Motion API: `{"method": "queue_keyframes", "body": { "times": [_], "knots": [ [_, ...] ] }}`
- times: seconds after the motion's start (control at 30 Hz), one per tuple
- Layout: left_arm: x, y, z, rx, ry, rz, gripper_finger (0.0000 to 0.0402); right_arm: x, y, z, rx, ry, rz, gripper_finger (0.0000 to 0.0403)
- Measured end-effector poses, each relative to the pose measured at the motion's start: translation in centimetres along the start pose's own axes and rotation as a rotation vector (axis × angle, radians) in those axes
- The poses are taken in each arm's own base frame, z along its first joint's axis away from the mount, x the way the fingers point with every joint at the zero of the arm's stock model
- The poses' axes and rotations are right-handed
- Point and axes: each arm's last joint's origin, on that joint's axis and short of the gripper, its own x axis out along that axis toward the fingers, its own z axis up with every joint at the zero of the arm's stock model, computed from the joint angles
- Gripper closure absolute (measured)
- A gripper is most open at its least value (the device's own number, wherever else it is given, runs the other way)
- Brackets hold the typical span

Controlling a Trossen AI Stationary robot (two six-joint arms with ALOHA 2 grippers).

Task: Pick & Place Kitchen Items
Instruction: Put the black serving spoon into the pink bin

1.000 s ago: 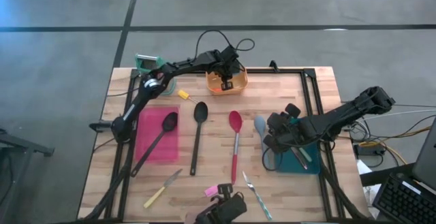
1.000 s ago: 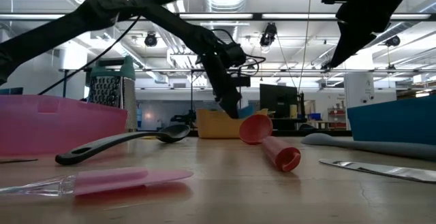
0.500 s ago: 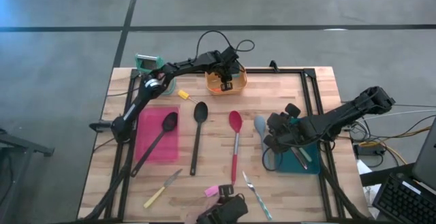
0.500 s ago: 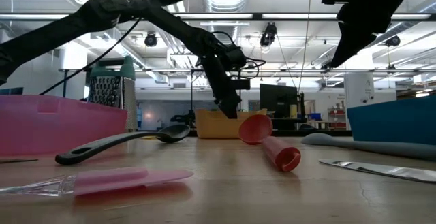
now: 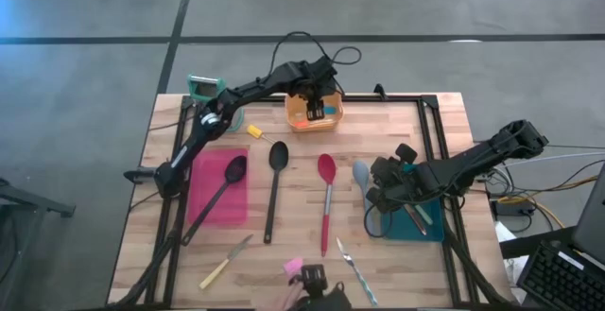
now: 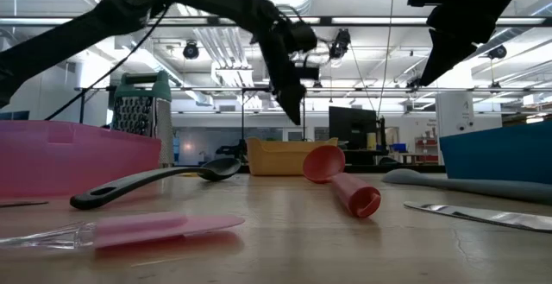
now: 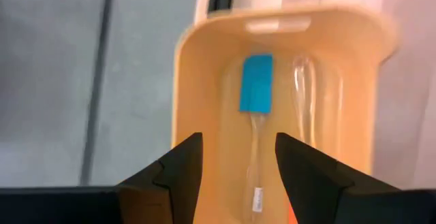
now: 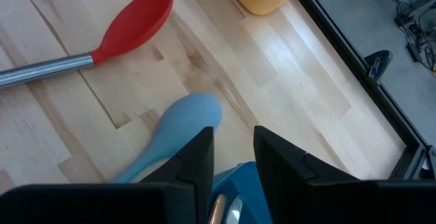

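Where it lies in the orange tub (image 7: 204, 67), the blue spatula (image 7: 256, 82) has a clear handle.

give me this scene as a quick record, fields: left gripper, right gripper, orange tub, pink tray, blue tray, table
left gripper: open, above the orange tub
right gripper: over the pale-blue spoon, at the blue tray's edge
orange tub: holds a blue-headed spatula
pink tray: a black spoon lies across it
blue tray: cutlery inside
table: second black spoon, red spoon
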Motion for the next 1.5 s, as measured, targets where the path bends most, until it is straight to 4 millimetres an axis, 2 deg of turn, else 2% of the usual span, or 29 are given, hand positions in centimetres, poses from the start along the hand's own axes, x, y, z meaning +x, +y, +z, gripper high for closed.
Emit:
{"method": "queue_keyframes", "body": {
  "times": [0.13, 0.33, 0.43, 0.53, 0.63, 0.73, 0.9, 1.03, 1.23, 1.5],
  "knots": [
    [-4.4, -0.7, 0.2, 0.004, -0.055, 0.006, 0.0214, 0.0, 0.0, 0.0, 0.002, 0.0, 0.001, 0.0312],
    [-12.3, -2.2, 0.3, -0.062, -0.172, 0.003, 0.0213, 0.1, 0.1, 0.0, 0.007, -0.002, 0.005, 0.0322],
    [-16.3, -3.2, -0.2, -0.129, -0.231, -0.017, 0.0214, 0.1, 0.1, 0.0, 0.01, -0.002, 0.006, 0.0326],
    [-19.8, -4.2, -1.1, -0.271, -0.256, -0.063, 0.0214, 0.1, 0.2, 0.1, 0.017, -0.005, 0.014, 0.033],
    [-22.3, -5.3, -2.1, -0.442, -0.239, -0.115, 0.0214, 0.1, 0.2, 0.1, 0.024, -0.009, 0.021, 0.033],
    [-23.8, -6.8, -3.2, -0.498, -0.195, -0.156, 0.0215, 0.1, 0.3, 0.2, 0.027, -0.012, 0.024, 0.0321],
    [-23.9, -10.3, -4.7, -0.527, -0.099, -0.211, 0.0216, 0.0, 0.3, 0.2, 0.035, -0.013, 0.026, 0.0301],
    [-22.6, -13.7, -5.6, -0.548, -0.039, -0.229, 0.0216, 0.1, 0.4, 0.2, 0.041, -0.015, 0.032, 0.0286],
    [-18.8, -18.3, -7.9, -0.642, 0.094, -0.112, 0.0216, 0.1, 0.5, 0.2, 0.046, -0.018, 0.036, 0.0265],
    [-13.6, -20.9, -11.2, -0.82, 0.221, -0.066, 0.0216, 0.2, 0.6, 0.2, 0.05, -0.012, 0.046, 0.0246]
  ]
}}
